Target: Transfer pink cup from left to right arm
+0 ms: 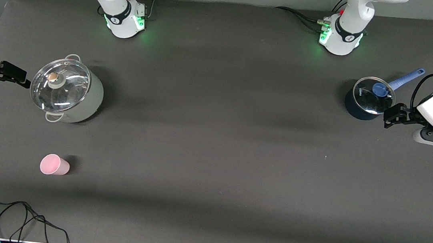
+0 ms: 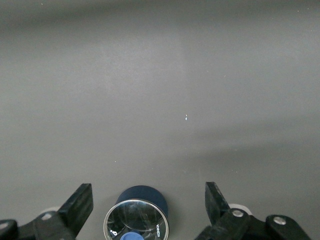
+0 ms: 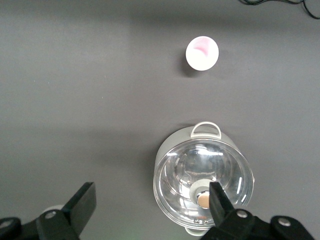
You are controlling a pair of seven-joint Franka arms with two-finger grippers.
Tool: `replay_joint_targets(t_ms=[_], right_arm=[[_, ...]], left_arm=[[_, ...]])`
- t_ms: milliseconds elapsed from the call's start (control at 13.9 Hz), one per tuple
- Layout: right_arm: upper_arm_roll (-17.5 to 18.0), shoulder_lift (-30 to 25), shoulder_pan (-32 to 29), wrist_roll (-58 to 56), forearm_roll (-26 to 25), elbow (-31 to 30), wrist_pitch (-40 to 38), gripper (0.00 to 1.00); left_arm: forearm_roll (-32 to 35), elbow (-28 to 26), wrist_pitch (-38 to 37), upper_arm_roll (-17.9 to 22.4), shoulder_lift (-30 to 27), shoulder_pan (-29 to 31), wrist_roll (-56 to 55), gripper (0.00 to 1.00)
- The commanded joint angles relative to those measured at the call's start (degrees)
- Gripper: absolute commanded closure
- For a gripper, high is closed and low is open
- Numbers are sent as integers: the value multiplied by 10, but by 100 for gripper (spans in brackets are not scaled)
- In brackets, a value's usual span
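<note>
- While the pink cup [image 1: 54, 165] stands alone on the dark surface [image 1: 212, 157], neither arm touches it. It sits toward the right arm's end, nearer to the front camera than the pale lidded stockpot [image 1: 67, 91].
- From above, in the right wrist view, the cup [image 3: 202, 53] shows as a small round shape apart from the stockpot [image 3: 202, 180]. Whether its mouth faces up or down, I cannot tell.
- The right pincer [image 1: 20, 76] hangs in the air just beside the stockpot, at the edge of the surface. Its fingers [image 3: 84, 202] are spread wide with nothing between them.
- The left pincer [image 1: 392, 116] hangs at the left arm's end, just beside a small dark blue saucepan [image 1: 367, 99] with a glass lid. Its fingers [image 2: 81, 204] are likewise spread and hold nothing. Both arms appear to be waiting.
- A cup resting at the right arm's end fits either a handover already finished and set down, or one in which the left arm has to come for it.
- The cup looks like thin, light plastic: easy to lift, easy to tip or dent, and smooth enough to slip.
- A gentle pinch across the side wall or over the rim seems best, leaving part of the body free for the other pincer.
- A loose black cable [image 1: 9, 216] lies nearest the front camera.
</note>
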Motion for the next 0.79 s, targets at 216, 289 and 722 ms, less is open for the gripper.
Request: replay_joint_targets(t_ms=[216,289,722], right_arm=[[69,-13,-71,24,-3,3,-2,0],[72,-12,-71,32,-3,1,-2,0],[75,-10,-64,66,-8,-8,7,0]], left_arm=[[-38,-3,-4,7,-2,10,14,0],[-39,-3,-6,6,-2,14,15,0],[-39,-1,-15,6,5,18,26,0]])
